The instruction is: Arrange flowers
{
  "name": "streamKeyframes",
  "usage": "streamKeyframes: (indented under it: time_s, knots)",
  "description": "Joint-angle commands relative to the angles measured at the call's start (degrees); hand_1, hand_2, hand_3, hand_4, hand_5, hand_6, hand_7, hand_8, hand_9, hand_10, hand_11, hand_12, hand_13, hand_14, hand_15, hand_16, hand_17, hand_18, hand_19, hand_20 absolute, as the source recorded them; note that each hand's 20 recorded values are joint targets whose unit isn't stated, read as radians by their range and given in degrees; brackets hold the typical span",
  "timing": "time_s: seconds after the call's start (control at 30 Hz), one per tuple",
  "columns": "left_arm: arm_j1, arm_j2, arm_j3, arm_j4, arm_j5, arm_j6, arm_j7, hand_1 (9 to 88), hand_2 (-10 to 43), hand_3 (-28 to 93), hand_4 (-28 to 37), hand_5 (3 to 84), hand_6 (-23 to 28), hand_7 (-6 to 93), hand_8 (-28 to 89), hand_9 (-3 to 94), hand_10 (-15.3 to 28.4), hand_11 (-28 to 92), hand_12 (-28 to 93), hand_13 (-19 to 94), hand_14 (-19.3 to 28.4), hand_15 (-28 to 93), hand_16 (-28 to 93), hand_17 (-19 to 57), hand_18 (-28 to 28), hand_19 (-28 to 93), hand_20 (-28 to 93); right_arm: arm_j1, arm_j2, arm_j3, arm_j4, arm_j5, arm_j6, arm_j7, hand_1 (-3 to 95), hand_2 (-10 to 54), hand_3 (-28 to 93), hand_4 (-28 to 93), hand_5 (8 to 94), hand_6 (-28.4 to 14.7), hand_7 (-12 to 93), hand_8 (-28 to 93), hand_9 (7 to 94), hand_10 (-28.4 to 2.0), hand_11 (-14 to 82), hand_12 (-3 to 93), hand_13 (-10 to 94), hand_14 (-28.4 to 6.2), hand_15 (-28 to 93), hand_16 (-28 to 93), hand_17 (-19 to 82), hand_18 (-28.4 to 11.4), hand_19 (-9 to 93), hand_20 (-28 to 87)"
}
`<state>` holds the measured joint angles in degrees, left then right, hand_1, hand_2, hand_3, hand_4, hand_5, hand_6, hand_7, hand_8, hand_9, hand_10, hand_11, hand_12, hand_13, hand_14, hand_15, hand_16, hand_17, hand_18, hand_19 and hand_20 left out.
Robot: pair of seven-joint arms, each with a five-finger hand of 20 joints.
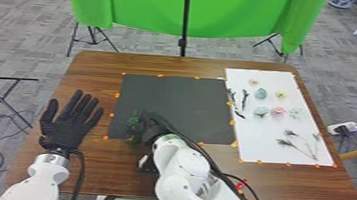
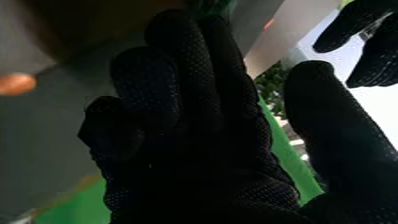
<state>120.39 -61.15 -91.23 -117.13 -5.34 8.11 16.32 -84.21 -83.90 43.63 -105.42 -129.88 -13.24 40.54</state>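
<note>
Brown table: six blooms, one open left hand, one right hand, grip I can't tell.

Way open over black mat, far side; right hand blocks near-left corner.

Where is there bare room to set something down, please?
The far half of the black mat, beyond the right hand, and the wooden table past the mat look free. Flowers and stems crowd the white sheet.

the table is brown, the mat dark grey, the sheet white, one flower pink, another flower yellow, the backdrop cloth green, the carpet mottled grey.
</note>
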Motion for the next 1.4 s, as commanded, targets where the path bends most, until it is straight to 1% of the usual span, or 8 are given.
streamKeyframes:
  time_s: [0.03, 0.17, 0.3, 0.43, 0.57, 0.7, 0.97, 1.4]
  knots:
    - [3.59, -2.11, -1.77, -0.59, -0.29, -1.02, 2.04, 21.7, 16.4, 75, -28.3, 44.5, 9.8, 8.4, -9, 37.3, 15.5, 18, 9, 28, 15.8, 33, -6, -8.4, 13.7, 34, 12, -0.08, 5.09, 2.14, -4.5, -3.31, 4.69, -1.9, 24.1, 8.8, 78, -18, 76.8, -6.9, 23, -9, 80.5, -20.4, 33.5, 23.7, 70, -18.1, 70, 25, 41, -28.1, 93, 54]
    - [4.81, -3.0, -2.62, -1.15, -0.57, -1.07, 2.85, 21.7, 16.4, 75, -28.3, 44.4, 9.8, 8.3, -9, 37.3, 15.6, 18, 9, 28, 15.9, 33, -6, -8.4, 13.7, 34, 12, -2.05, 8.92, 7.31, -9.12, -4.71, 9.89, -2.11, 22.9, 6.6, 79, -18, 69.6, -7.4, 42, -10, 74.7, -21.4, 38.6, 24.8, 68, -18.2, 72, 24, 41, -27.8, 93, 56]
    - [5.64, -2.8, -2.87, -1.79, -0.43, -1.56, 3.47, 21.7, 16.4, 75, -28.3, 44.2, 9.8, 8.2, -8, 37.3, 15.6, 18, 9, 28, 15.8, 33, -7, -8.4, 13.7, 34, 12, -3.06, 13.23, 17.84, -12.59, 2.98, 7.03, 1.2, 23.1, 4.6, 79, -19, 63.6, -8.5, 52, -16, 70.7, -22.2, 41.2, 24.9, 65, -18.5, 73, 24, 39, -27.0, 93, 56]
    - [6.57, -3.26, -3.65, -2.54, -0.05, -1.76, 4.08, 21.7, 16.4, 75, -28.3, 44.2, 9.8, 8.2, -8, 37.3, 15.6, 18, 9, 28, 15.8, 33, -7, -8.4, 13.7, 34, 12, -7.94, 19.57, 26.35, -15.33, 1.37, 8.45, 2.54, 24.3, 2.7, 79, -19, 64.9, -9.0, 32, -12, 69.5, -22.9, 38.9, 23.4, 63, -19.1, 72, 23, 37, -26.8, 93, 54]
    - [7.81, -3.15, -3.8, -3.24, -0.4, -1.27, 4.53, 21.7, 16.4, 75, -28.3, 44.1, 9.8, 8.2, -8, 37.3, 15.6, 18, 9, 28, 15.8, 33, -7, -8.4, 13.7, 34, 12, -16.98, 22.14, 35.59, -18.25, -2.08, 10.64, 4.49, 24.0, -6.8, 78, -20, 59.6, -10.6, 21, -10, 63.9, -23.2, 39.7, 23.3, 58, -20.1, 72, 22, 35, -26.8, 93, 52]
    - [8.17, -3.78, -3.52, -3.39, -0.83, -1.11, 4.7, 21.7, 16.3, 75, -28.3, 43.7, 9.9, 8.3, -8, 37.3, 15.5, 18, 9, 28, 15.8, 33, -6, -8.4, 13.7, 34, 12, -23.37, 23.01, 42.03, -19.06, -6.58, 10.21, 5.82, 25.8, -9.5, 77, -22, 57.1, -11.2, 20, -10, 58.4, -23.4, 43.3, 23.9, 54, -20.3, 73, 21, 34, -26.8, 93, 53]
    - [7.32, -3.86, -3.6, -2.56, -0.6, -0.96, 4.84, 21.9, 16.4, 75, -28.3, 43.7, 9.9, 8.4, -8, 37.2, 15.5, 18, 9, 28, 15.8, 33, -7, -8.3, 13.7, 34, 12, -31.74, 27.96, 46.61, -17.97, -14.0, 8.85, 3.87, 26.0, -9.5, 82, -28, 57.1, -10.6, 22, -12, 51.9, -23.9, 40.3, 21.4, 40, -23.3, 69, 16, 24, -27.3, 86, 46]
    - [7.28, -3.9, -3.03, -2.31, -1.03, -0.74, 4.61, 22.0, 16.6, 75, -28.3, 44.2, 9.9, 8.5, -9, 37.3, 15.6, 18, 9, 28, 15.8, 33, -7, -8.5, 13.8, 35, 12, -32.31, 27.49, 47.17, -14.08, -15.94, 6.69, 4.78, 34.1, -9.5, 86, -28, 53.3, -10.0, 21, -12, 47.6, -22.8, 37.7, 20.0, 39, -21.5, 69, 14, 25, -26.5, 86, 44]
